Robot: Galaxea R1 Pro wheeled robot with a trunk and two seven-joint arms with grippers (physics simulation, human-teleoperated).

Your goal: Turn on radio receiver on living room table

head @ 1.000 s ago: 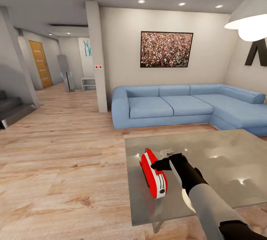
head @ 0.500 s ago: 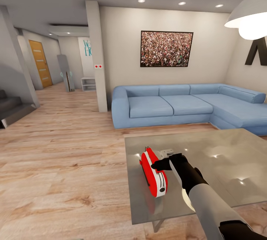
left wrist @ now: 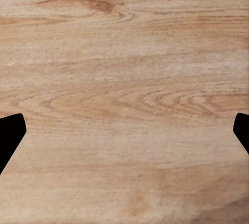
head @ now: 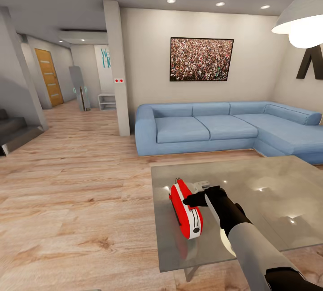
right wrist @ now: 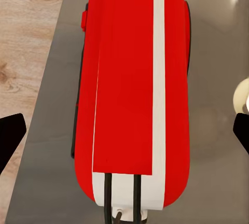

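1. Radio receiver [head: 186, 210]: a small red box with rounded ends and white edge trim, standing on its narrow edge on the counter [head: 269, 201], just ahead of the right pincer [head: 190, 200], between its two fingertips.
2. In the right wrist view the radio receiver [right wrist: 132, 89] is a smooth, glossy red oblong crossed by a long white stripe, with two thin dark strap lines running off its white end.
3. Right pincer [right wrist: 124, 130]: its two black fingertips sit far apart at the frame edges, spread wide and grasping nothing, with the radio lying between and ahead of them.
4. From the head view, one black finger reaches to the radio's upper edge; I cannot tell whether it touches.
5. The counter is a low rectangular slab, grey and mirror-glossy, carrying pale reflections; it extends away from the pincer toward the blue L-shaped sofa [head: 215, 127].
6. Left pincer [left wrist: 124, 130]: black tips wide apart, released, over light wood floor [left wrist: 124, 79] with wavy grain.
7. Beyond the sofa hangs a framed crowd picture [head: 201, 59] on a beige wall; a white pendant lamp [head: 300, 21] with a smooth domed shade hangs high above the right arm.
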